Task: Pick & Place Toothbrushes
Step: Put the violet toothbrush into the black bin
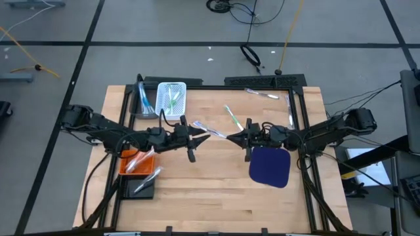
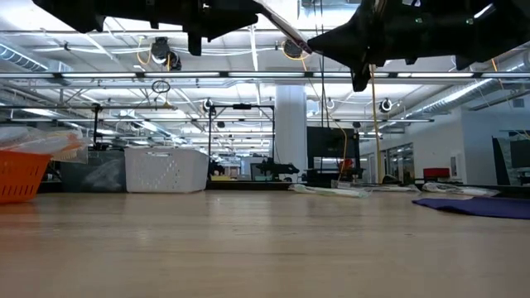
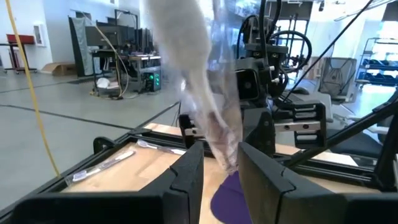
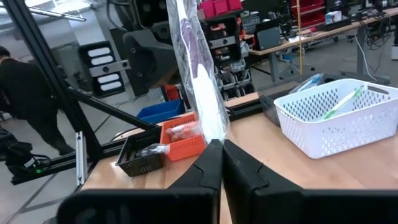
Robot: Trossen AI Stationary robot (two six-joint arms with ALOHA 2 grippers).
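A toothbrush in a clear wrapper (image 1: pixel 213 133) hangs in the air over the middle of the table, between my two grippers. My left gripper (image 1: pixel 197 136) comes from the table's left and is part open around one end. My right gripper (image 1: pixel 231 137) comes from the right and is shut on the other end. Both point level at each other. Green toothbrushes lie in the white basket (image 1: pixel 172 98) at the far left. More wrapped toothbrushes (image 1: pixel 231 116) (image 1: pixel 262 93) lie flat on the table toward the far right. My left gripper has the wrapped toothbrush's end (image 3: pixel 225 155) between its two fingers (image 3: pixel 186 180), coming level from the table's left. The wrapper runs on away from the fingertips, clear of the table. My right gripper pinches the other end of the clear wrapper (image 4: pixel 214 134) at its shut fingertips (image 4: pixel 211 165), level from the table's right. The wrapper stands out beyond the fingers, lifted clear.
An orange basket (image 1: pixel 136 162) and a black basket (image 1: pixel 144 187), both with wrappers in them, stand at the near left. A dark blue cloth (image 1: pixel 270 165) lies under my right arm. A black frame (image 1: pixel 298 118) edges the table. A person (image 4: pixel 25 93) stands beyond the table.
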